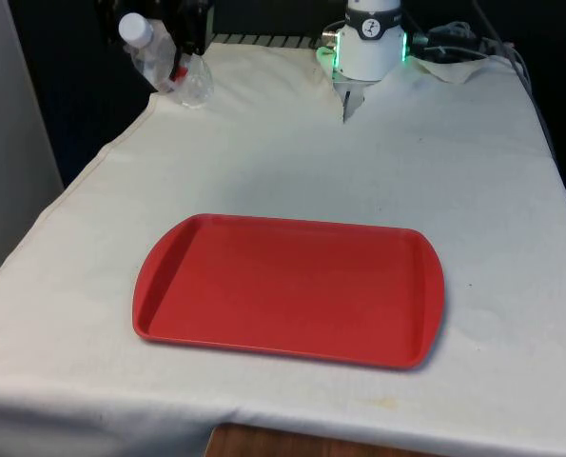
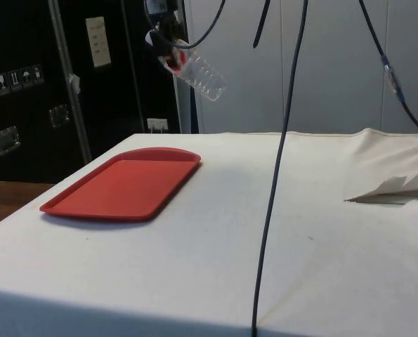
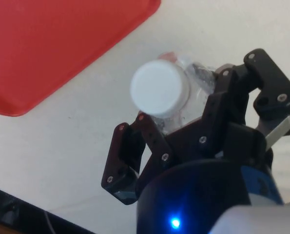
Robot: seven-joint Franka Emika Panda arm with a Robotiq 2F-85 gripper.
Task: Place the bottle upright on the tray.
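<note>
High above table, my claw clamped on tilted bottle; transport step; next, carry over red tray, turn upright, lower

Even, bright room light falls from overhead on the surface, with no hard glare on its white cloth. The red tray throws a thin soft shadow along its near edge. Close to the wrist camera the gripper looks soft and unfocused.
</note>
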